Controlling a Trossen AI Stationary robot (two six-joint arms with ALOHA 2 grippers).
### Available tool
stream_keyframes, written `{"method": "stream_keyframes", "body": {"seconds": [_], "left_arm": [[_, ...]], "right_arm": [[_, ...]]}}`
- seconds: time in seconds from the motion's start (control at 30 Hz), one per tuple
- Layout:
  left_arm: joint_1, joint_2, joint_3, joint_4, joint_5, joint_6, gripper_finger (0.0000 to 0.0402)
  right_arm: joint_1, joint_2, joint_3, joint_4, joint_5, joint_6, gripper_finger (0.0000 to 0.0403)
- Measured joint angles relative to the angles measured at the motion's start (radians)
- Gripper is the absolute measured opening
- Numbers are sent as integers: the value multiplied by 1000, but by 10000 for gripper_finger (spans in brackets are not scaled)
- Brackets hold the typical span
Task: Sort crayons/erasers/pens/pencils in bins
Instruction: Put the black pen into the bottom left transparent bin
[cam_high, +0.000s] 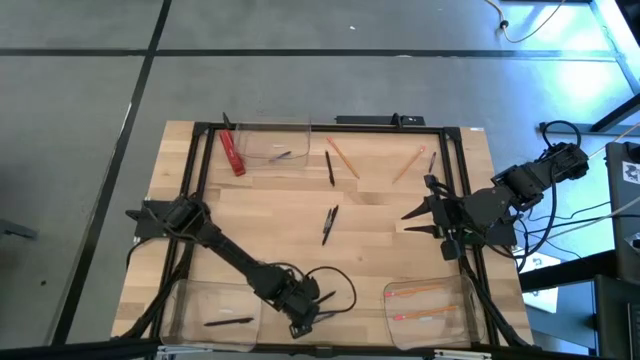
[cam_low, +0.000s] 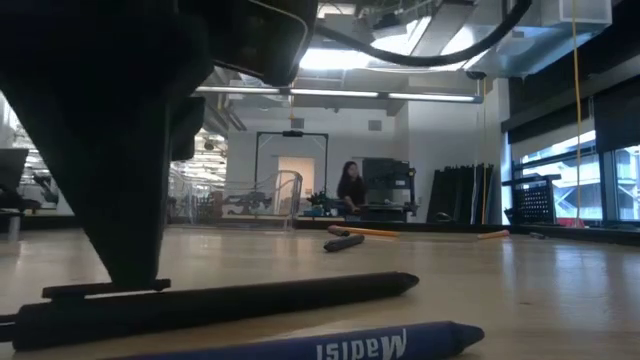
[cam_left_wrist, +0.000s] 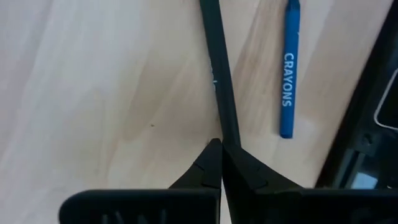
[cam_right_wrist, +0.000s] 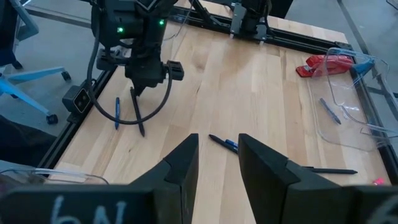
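My left gripper is at the table's near edge, between the two near bins, shut on a black pen. A blue crayon lies on the wood right beside that pen, untouched. The near left bin holds one black pen. The near right bin holds two pencils. The far bin holds a thin crayon. My right gripper hangs open above the table's right side, with nothing between its fingers. My left gripper pinches the black pen near one end between its two fingertips. The fingers come from above, slanting down, and the pen runs on ahead of them. In the right wrist view the pen slants down below the gripper; whether its lower end touches the table I cannot tell.
Two more black pens lie mid-table. Two pencils lie toward the far edge. A red stapler lies by the far bin. A black frame borders the work area.
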Motion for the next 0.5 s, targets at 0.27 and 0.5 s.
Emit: {"method": "stream_keyframes", "body": {"seconds": [0.27,0.5], "left_arm": [[32,-16,1,-12,53,-8,0],[47,-42,4,-17,78,4,1]], "right_arm": [[0,0,0,0,1,-3,115],[0,0,0,1,0,-3,115]]}}
